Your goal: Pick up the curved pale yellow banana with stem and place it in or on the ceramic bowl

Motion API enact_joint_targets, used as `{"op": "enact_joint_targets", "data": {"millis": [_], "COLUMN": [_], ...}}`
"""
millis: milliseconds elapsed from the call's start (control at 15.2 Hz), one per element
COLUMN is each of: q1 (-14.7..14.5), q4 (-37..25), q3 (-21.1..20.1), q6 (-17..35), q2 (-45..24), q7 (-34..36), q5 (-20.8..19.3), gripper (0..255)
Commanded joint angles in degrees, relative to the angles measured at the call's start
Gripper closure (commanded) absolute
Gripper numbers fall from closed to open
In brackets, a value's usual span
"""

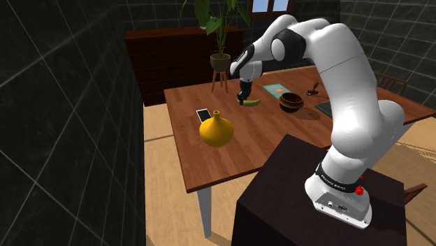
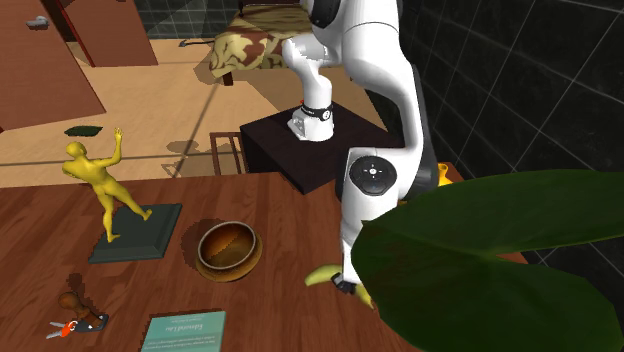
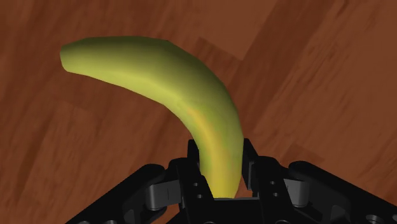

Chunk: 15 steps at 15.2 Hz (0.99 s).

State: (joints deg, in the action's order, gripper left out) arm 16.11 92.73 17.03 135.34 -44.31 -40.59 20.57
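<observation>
A curved yellow-green banana point(image 3: 172, 83) sticks out from between my black fingers, clasped at one end. My gripper point(image 3: 219, 167) is shut on it. In the shoulder view the gripper point(image 1: 244, 96) holds the banana point(image 1: 251, 103) just above the wooden table point(image 1: 209, 161), to the left of the dark brown bowl point(image 1: 291, 102). From the second exterior view the banana point(image 2: 322, 275) hangs to the right of the bowl point(image 2: 229, 249), partly behind a big leaf.
A yellow gourd-shaped vase point(image 1: 216, 130) and a small dark card point(image 1: 203, 114) sit nearer the shoulder view's left. A teal booklet point(image 2: 183, 331), a yellow figurine on a slab point(image 2: 105, 190) and keys point(image 2: 75, 318) lie around the bowl. A potted plant point(image 1: 220, 59) stands beyond the table.
</observation>
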Motion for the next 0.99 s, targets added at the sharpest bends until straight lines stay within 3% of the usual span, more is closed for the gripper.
{"op": "enact_joint_targets", "data": {"millis": [0,924], "q1": [-0.20,-1.55], "q4": [0.18,0.14], "q3": [0.34,2.41], "q6": [-0.92,-7.69], "q2": [1.09,7.96], "q7": [0.21,1.93], "q5": [-0.35,-2.89], "gripper": [255,255]}}
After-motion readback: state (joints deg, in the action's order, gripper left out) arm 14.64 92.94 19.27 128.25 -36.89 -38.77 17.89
